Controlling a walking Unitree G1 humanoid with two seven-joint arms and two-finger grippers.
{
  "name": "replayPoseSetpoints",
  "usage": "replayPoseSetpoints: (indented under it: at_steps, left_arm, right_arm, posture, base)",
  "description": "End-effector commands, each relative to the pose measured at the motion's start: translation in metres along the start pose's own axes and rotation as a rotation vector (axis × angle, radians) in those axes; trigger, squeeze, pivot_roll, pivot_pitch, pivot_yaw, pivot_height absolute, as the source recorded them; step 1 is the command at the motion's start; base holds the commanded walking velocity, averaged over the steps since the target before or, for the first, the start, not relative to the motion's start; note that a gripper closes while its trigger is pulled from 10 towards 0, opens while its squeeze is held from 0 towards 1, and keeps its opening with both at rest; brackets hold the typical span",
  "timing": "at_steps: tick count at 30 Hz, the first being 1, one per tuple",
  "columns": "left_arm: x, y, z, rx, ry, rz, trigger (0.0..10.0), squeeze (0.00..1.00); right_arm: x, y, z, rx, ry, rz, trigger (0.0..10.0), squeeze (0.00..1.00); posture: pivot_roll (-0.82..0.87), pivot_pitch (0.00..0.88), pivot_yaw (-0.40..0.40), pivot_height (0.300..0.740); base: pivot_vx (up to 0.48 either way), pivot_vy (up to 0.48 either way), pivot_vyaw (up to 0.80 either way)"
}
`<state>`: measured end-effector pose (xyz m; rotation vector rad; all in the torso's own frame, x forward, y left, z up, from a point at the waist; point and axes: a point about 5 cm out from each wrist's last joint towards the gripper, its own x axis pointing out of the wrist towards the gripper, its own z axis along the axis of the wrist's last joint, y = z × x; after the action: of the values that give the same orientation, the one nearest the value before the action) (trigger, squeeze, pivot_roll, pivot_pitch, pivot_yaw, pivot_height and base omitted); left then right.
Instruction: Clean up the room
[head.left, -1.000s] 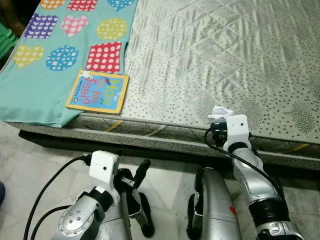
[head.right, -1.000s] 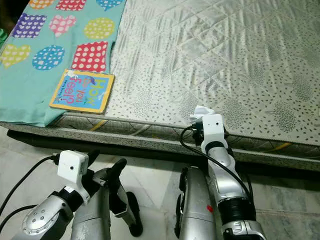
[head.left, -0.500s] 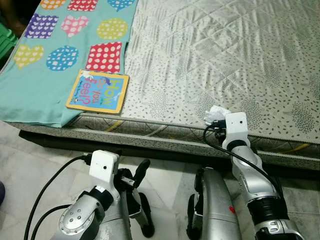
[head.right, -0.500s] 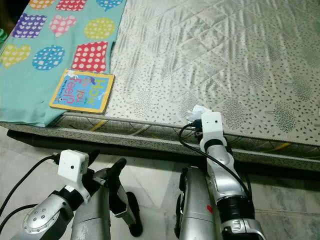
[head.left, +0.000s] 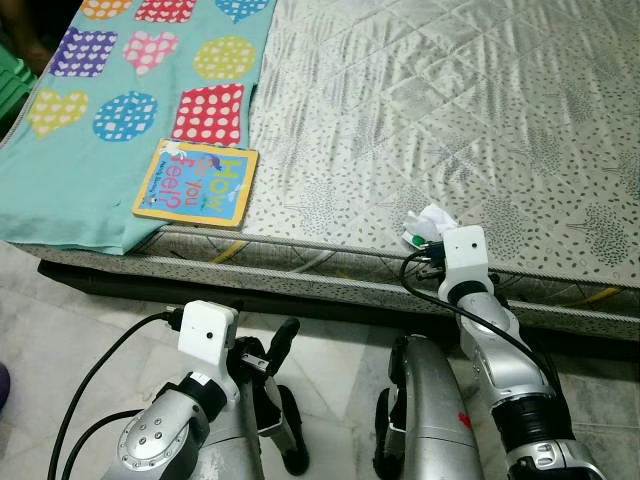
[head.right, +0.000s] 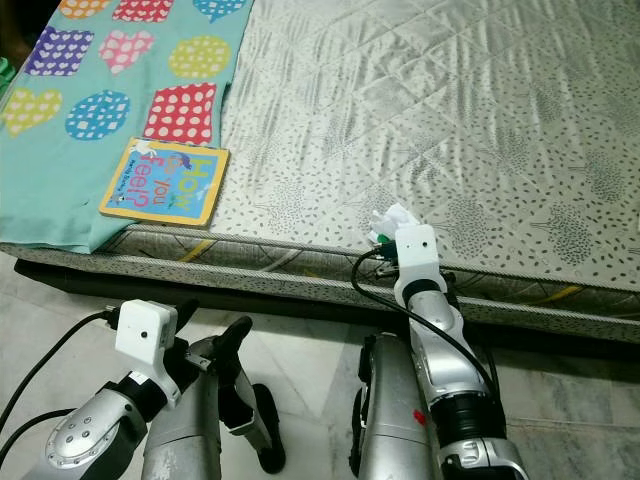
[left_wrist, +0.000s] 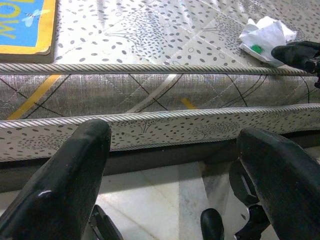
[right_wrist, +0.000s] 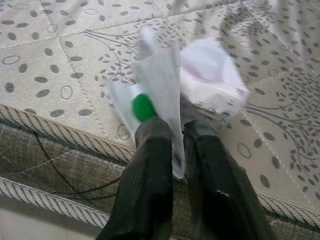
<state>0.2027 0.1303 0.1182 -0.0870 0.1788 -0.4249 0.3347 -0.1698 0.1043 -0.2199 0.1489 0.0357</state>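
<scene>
Right gripper (right_wrist: 172, 145) pinches upright crumpled paper (right_wrist: 175, 82).

Mattress (head.left: 480, 110): shiny quilted cloth. Paper (right_wrist: 170, 80): white, crumpled. Sheet (head.left: 90, 130): soft matt cloth. Book (head.left: 195, 182): smooth card. Floor (head.left: 60, 320): glossy stone.

Bed: mattress (head.left: 450, 110) with quilted grey-beige cover, leaf and dot print, rope piping along the front edge. Teal blanket (head.left: 70, 190) with dotted hearts, circles and squares covers the robot's-left part and hangs slightly over the front edge. Board book (head.left: 196, 183), blue cover with yellow border, lies flat at the blanket's right edge near the front of the mattress. Crumpled white paper (head.left: 428, 222) with a green spot sits near the front edge, well apart from the book. Pale marble-look floor (head.left: 90, 310) below.
</scene>
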Motion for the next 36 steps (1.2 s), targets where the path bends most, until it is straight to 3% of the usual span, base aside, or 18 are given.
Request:
replayPoseSetpoints:
  at_steps: [1,17,22,28,29,31,32,36]
  left_arm:
    - [-0.004,0.002,-0.005,0.002,0.028,0.020,10.0,0.00]
    - [-0.003,0.005,-0.003,0.010,0.003,0.059,10.0,0.00]
    - [0.002,0.026,0.007,-0.002,-0.093,0.253,10.0,0.00]
    - [0.007,0.036,0.013,0.032,-0.144,0.313,10.0,0.00]
    - [0.008,0.037,0.013,0.036,-0.149,0.315,10.0,0.00]
    - [0.009,0.038,0.013,0.037,-0.153,0.317,10.0,0.00]
    - [0.013,0.038,0.014,0.038,-0.159,0.309,10.0,0.00]
    - [0.021,0.038,0.017,0.043,-0.177,0.296,10.0,0.00]
  right_arm:
    - [-0.004,0.004,-0.007,0.005,0.016,0.016,0.0,0.00]
    - [-0.007,0.009,-0.001,0.050,-0.017,0.036,0.0,0.00]
    - [-0.017,0.010,0.021,0.217,-0.124,0.045,0.0,0.00]
    - [-0.035,0.007,0.031,0.345,-0.171,0.010,0.0,0.00]
    - [-0.037,0.006,0.032,0.352,-0.173,0.005,3.4,0.00]
    - [-0.039,0.005,0.032,0.356,-0.173,0.003,3.4,0.00]
    - [-0.043,0.003,0.030,0.372,-0.169,-0.007,10.0,0.00]
    - [-0.051,-0.006,0.026,0.401,-0.172,-0.045,10.0,0.00]
  posture:
    - [-0.01,0.340,0.049,0.580]
    - [-0.02,0.331,0.048,0.580]
    - [-0.05,0.271,0.056,0.580]
    - [-0.09,0.212,0.079,0.580]
    - [-0.09,0.200,0.083,0.580]
    - [-0.10,0.196,0.085,0.580]
    - [-0.11,0.169,0.097,0.580]
    - [-0.12,0.149,0.103,0.580]
  base:
    - [0.000,0.000,0.00]
    - [0.000,0.000,0.00]
    - [0.000,0.000,0.00]
    - [0.000,0.000,0.00]
    - [0.000,0.000,0.00]
    - [0.000,0.000,0.00]
    - [0.000,0.000,0.00]
    - [0.000,0.000,0.00]
